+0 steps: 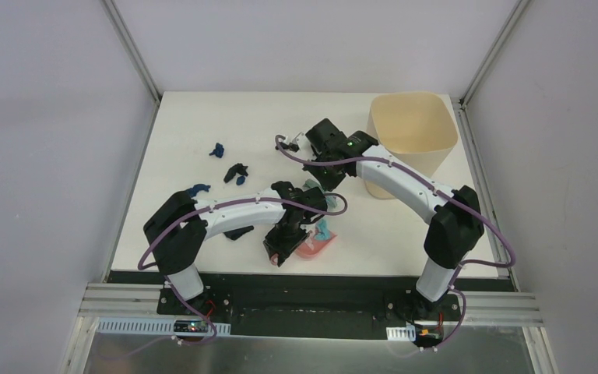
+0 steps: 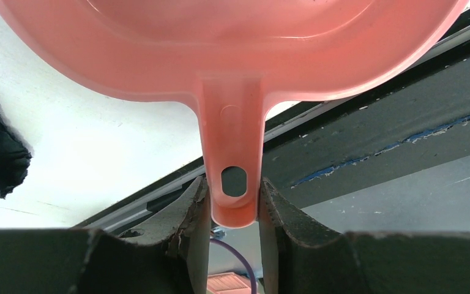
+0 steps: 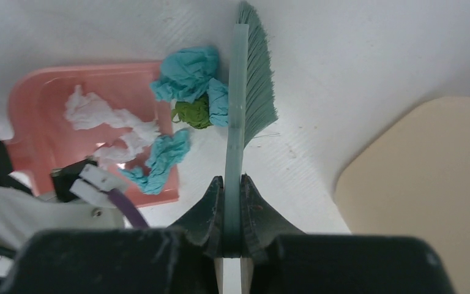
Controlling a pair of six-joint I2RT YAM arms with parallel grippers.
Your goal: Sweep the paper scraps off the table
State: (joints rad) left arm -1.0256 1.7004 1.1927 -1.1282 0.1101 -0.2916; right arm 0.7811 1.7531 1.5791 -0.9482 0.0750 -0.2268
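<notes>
One olive scrap [image 3: 193,114], R wrist only

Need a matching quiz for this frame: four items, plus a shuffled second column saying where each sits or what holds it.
Items
1. pink dustpan
2. teal brush
3. beige bin
4. dark blue scraps

Where
A. gripped in the right hand
B. loose on the left half of the table
C. handle clamped in the left hand
D. standing at the table's far right corner

Pairs: 1-C, 2-A, 3-D, 4-B
</notes>
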